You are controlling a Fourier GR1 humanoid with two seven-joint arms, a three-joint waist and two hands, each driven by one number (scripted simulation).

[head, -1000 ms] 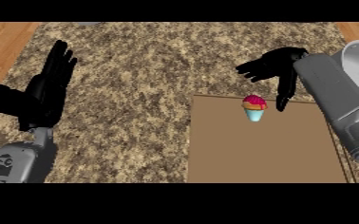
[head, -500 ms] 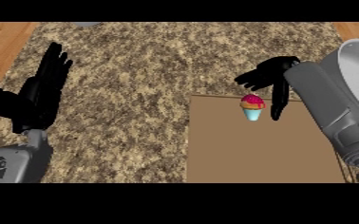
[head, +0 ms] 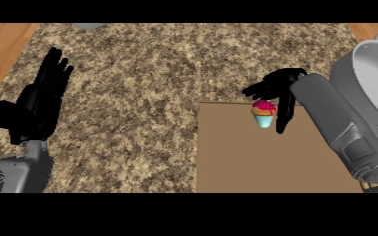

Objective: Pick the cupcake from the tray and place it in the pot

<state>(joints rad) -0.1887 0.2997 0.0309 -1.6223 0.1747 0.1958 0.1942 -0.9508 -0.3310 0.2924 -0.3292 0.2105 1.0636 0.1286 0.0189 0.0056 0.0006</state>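
- cupcake (head: 263,113) stands upright on the brown tray (head: 251,165), near its far edge.
- right hand (head: 279,87) hovers just over the cupcake, fingers spread, grasping nothing.
- left hand (head: 40,100) rests well left of the tray, fingers straight, released.

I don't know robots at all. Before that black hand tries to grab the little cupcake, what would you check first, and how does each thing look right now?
1. Cupcake upright on the tray: ok.
2. Right hand close to the cupcake, thumb and fingers on either side: ok.
3. Fingers already closed on the cupcake: not ok, they look open and apart from it.
4. Left hand out of the way, resting open at the left: ok.
5. Pot within reach: cannot tell; only a bit of a grey object shows at the top left edge.
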